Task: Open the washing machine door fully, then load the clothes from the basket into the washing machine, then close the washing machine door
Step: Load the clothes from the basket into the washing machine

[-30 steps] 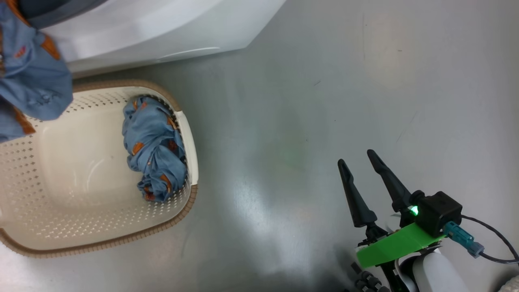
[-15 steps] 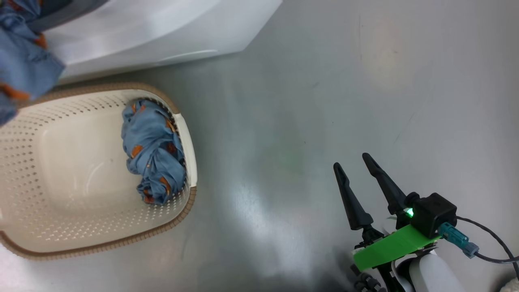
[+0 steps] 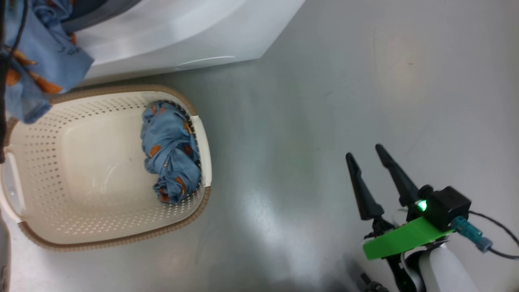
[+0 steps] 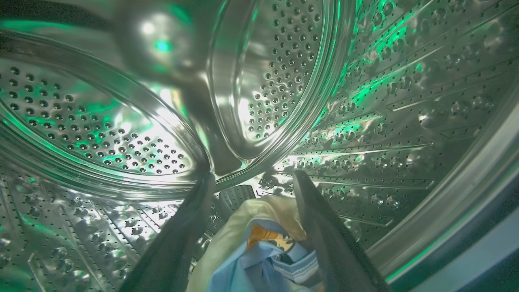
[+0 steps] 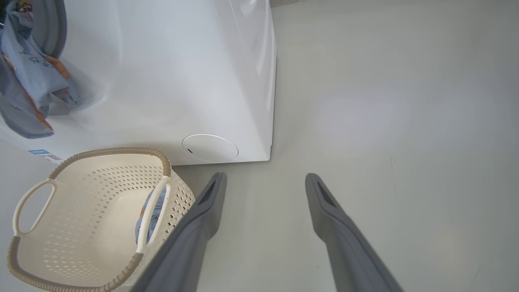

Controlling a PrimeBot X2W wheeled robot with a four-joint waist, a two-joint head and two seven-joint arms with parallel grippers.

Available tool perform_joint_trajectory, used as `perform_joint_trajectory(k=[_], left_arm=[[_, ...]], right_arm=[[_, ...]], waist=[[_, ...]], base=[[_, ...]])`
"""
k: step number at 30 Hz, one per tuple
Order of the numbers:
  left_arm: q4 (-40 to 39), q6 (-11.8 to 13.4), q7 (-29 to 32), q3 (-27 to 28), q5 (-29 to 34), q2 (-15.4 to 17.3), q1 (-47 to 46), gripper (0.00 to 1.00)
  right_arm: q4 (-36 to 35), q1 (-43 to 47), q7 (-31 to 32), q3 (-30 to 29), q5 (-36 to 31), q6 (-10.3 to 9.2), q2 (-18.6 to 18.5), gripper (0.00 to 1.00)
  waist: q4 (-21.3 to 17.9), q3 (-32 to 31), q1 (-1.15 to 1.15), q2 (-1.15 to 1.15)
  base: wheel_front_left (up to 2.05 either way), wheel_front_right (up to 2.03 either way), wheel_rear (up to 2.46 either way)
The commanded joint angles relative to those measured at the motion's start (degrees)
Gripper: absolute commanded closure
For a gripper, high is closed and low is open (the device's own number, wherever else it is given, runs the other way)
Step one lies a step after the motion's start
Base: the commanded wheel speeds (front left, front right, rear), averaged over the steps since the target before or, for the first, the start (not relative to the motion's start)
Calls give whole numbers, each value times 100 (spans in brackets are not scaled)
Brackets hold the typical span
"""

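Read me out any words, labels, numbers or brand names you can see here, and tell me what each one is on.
Small blue label, low on the white washing machine: too small to read.
Dark script-like marks on the light blue garment hanging at the machine's opening: blurred, unreadable.
Basket: no text that I can make out.
Nothing else legible.

Head view, 5 o'clock: right gripper (image 3: 363,151) with 2 long black tapered fingers (image 3: 362,194), grey with slotted inner faces up close. Black camera box (image 3: 448,211), green LED (image 3: 421,205) lit, bright green bracket (image 3: 401,241) beneath. Teal connector (image 3: 468,237), dark cable (image 3: 502,253), white forearm (image 3: 442,271). On left gripper (image 4: 253,175), 2 dark blurred fingers.
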Motion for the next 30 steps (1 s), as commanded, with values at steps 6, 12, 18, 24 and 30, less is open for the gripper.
perform_joint_trajectory(k=[6, 12, 18, 24, 30], left_arm=[[-424, -17, -29, 111, -42, 192, 198, 0], [-761, -21, -29, 183, -104, 151, 564, 0], [-1474, 10, -29, 311, -160, 145, 1282, 0], [-2505, 176, -29, 536, -182, 167, 2221, 0], [-3570, 407, -29, 982, -303, 210, 3563, 0]], right_arm=[[-150, -15, -69, -33, -47, 9, 5, 0], [-158, -56, -69, -124, -61, 9, 5, 0], [-156, -58, -69, -207, -72, 9, 5, 0], [-154, -29, -69, -240, -96, 9, 5, 0], [-179, -16, -69, -200, -79, 9, 5, 0]], waist=[[234, -111, 0, 0], [385, -184, 0, 0], [512, -323, 0, 0], [577, -456, 0, 0], [575, -550, 0, 0]], base=[[0, 0, 0], [0, 0, 0], [0, 0, 0], [0, 0, 0], [0, 0, 0]])
